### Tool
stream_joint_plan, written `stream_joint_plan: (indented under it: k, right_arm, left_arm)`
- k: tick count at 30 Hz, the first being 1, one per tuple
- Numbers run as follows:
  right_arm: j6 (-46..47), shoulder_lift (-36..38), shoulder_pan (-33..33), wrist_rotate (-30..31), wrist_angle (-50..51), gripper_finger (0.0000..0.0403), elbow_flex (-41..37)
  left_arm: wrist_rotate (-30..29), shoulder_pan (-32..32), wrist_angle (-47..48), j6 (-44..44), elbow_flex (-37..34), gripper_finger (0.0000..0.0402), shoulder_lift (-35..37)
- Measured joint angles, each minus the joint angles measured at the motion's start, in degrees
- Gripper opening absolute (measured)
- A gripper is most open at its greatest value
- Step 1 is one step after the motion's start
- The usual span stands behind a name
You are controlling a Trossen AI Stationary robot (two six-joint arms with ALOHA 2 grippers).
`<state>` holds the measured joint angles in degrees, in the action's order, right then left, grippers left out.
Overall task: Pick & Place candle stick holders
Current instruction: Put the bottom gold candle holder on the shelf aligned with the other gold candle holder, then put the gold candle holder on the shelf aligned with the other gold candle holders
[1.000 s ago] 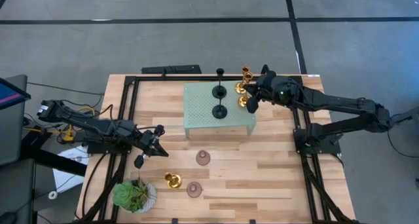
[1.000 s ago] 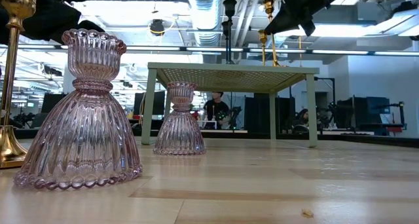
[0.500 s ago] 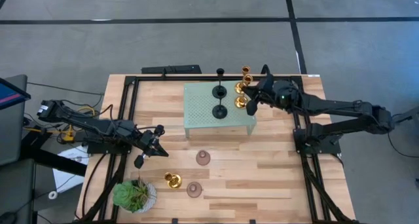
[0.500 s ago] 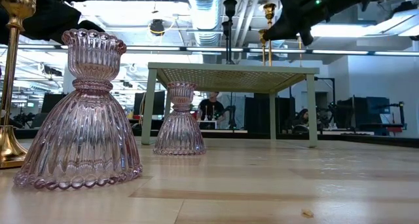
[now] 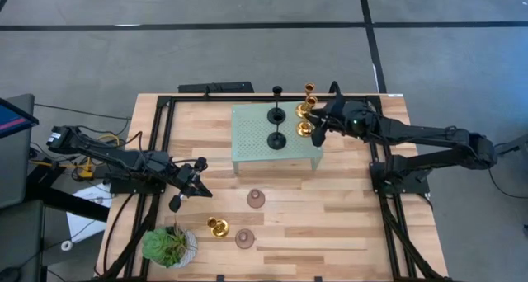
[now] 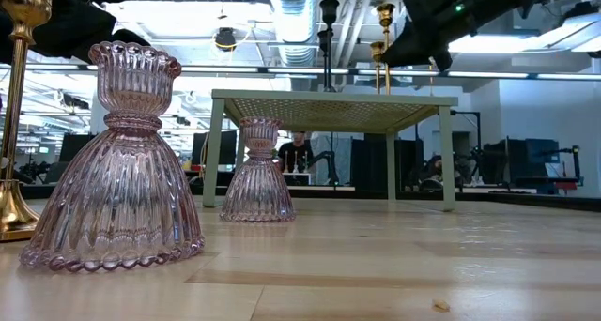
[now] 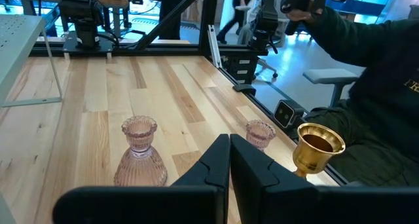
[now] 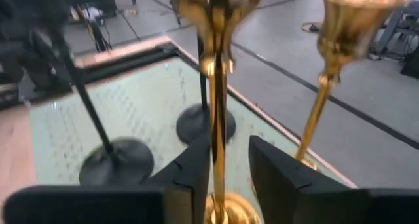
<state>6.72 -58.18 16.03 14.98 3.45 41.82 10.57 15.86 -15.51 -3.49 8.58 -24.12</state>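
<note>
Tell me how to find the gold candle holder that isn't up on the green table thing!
Start at the leafy potted plant in the near left corner of the wooden table. Right beside it stands one shiny gold candle holder, with a pink glass holder next to it. It is the only gold one down on the wood; the other gold ones stand up on the pale green platform.

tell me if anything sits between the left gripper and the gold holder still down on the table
Nothing visible does. The left gripper, shut, hangs over bare wood, and the gold holder stands a little nearer the table's front edge. One pink holder stands beside it, another off to the side, the plant by the corner; none is between.
</note>
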Motion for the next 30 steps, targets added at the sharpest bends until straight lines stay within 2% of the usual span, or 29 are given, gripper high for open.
stream_joint_plan:
  k: [5, 9, 15, 18, 20, 26, 30]
  right_arm:
    - [-2.2, 3.0, -0.3, -0.2, 3.3, 0.0126, 0.0]
    - [-1.9, 7.3, -0.3, -4.0, 8.8, 0.0141, 0.0]
    - [6.6, 14.5, -2.2, -19.1, 15.8, 0.0145, 0.0]
    - [8.8, 16.5, -5.4, -27.2, 17.9, 0.0135, 0.1]
    - [9.6, 17.1, -8.6, -30.0, 18.9, 0.0127, 0.1]
    - [8.5, 16.0, -20.0, -29.3, 19.5, 0.0099, 0.1]
    - [5.0, 14.3, -26.1, -23.2, 19.6, 0.0082, 0.1]
  left_arm:
    - [0.0, 0.0, 0.0, 0.0, 0.0, 0.0011, 0.0]
    - [0.0, 0.0, 0.0, 0.0, 0.0, 0.0011, 0.0]
    - [0.0, 0.0, 0.0, 0.0, 0.0, 0.0011, 0.0]
    - [0.0, 0.0, 0.0, -0.1, 0.0, 0.0011, 0.0]
    - [0.0, 0.0, 0.0, -1.2, 0.0, 0.0011, 0.0]
    - [3.9, 0.5, 0.0, -7.4, 0.0, 0.0011, -0.7]
    - [4.7, 1.6, 0.0, -5.2, 0.0, 0.0006, -2.2]
